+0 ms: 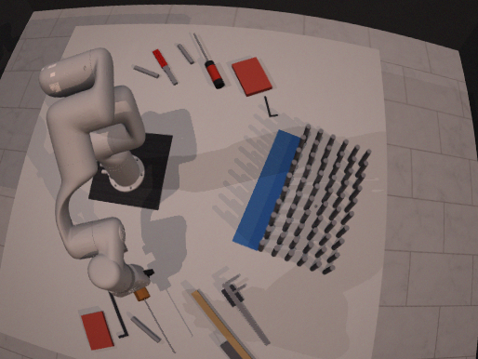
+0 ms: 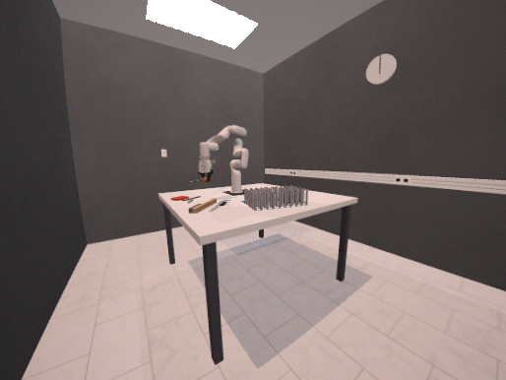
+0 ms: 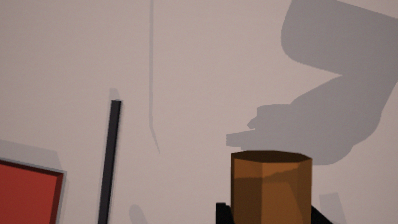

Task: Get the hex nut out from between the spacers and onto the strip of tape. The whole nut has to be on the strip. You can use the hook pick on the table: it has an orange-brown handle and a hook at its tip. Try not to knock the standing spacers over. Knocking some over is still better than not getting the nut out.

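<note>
My gripper (image 1: 143,284) (image 2: 205,175) (image 3: 270,218) is shut on the orange-brown handle (image 1: 141,294) (image 3: 271,182) of the hook pick and holds it above the near-left part of the table. The pick's thin shaft (image 1: 160,327) points toward the table's front edge. The blue strip of tape (image 1: 270,186) lies far to the right, along the left side of the grid of dark upright spacers (image 1: 325,195) (image 2: 276,197). A tiny grey speck (image 1: 315,205) between the spacers may be the hex nut; I cannot tell for sure.
Below the gripper lie a black L-shaped key (image 1: 119,316) (image 3: 109,160), a red block (image 1: 97,330) (image 3: 27,192) and a grey rod (image 1: 145,329). A wooden ruler (image 1: 220,325) and a caliper (image 1: 246,313) lie to the right. A screwdriver (image 1: 214,72) and another red block (image 1: 251,75) lie at the back.
</note>
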Action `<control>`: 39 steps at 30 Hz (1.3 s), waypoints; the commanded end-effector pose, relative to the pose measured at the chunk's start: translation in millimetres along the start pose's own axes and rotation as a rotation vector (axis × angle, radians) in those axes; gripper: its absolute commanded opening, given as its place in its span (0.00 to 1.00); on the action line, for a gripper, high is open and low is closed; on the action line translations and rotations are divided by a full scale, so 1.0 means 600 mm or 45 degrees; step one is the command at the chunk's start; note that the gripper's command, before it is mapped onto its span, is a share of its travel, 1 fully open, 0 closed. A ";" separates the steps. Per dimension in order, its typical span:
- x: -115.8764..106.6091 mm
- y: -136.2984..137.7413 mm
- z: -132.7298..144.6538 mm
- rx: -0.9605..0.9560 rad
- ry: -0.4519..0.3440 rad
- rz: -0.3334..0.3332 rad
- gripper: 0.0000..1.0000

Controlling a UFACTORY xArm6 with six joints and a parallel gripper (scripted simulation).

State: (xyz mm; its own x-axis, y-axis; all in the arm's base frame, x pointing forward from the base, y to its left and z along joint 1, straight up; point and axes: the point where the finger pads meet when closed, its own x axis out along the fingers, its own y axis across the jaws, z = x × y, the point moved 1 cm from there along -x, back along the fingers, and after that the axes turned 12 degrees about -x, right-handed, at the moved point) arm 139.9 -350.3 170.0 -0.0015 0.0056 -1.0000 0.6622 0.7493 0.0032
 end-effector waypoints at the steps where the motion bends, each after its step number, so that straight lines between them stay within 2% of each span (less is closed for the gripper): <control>1: -0.008 -0.001 0.001 0.000 -0.003 -0.002 0.00; 16: -0.013 0.001 0.001 -0.002 -0.003 -0.002 0.00; 19: -0.014 0.021 -0.007 -0.027 -0.003 -0.002 0.00; 22: -0.013 0.071 -0.032 -0.095 -0.003 -0.002 0.00; 25: -0.013 0.159 -0.072 -0.211 -0.003 -0.003 0.00; 31: -0.006 0.280 -0.129 -0.486 -0.001 -0.003 0.00; 33: -0.006 0.280 -0.129 -0.486 -0.001 -0.003 0.00; 34: -0.006 0.339 -0.156 -0.526 -0.001 -0.004 0.00; 39: -0.001 0.413 -0.192 -0.706 0.000 -0.004 0.00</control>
State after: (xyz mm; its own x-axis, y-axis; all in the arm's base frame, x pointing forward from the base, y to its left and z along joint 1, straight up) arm 199.7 -141.1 164.2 -0.0057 0.0241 -0.9997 0.2600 0.9654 0.0218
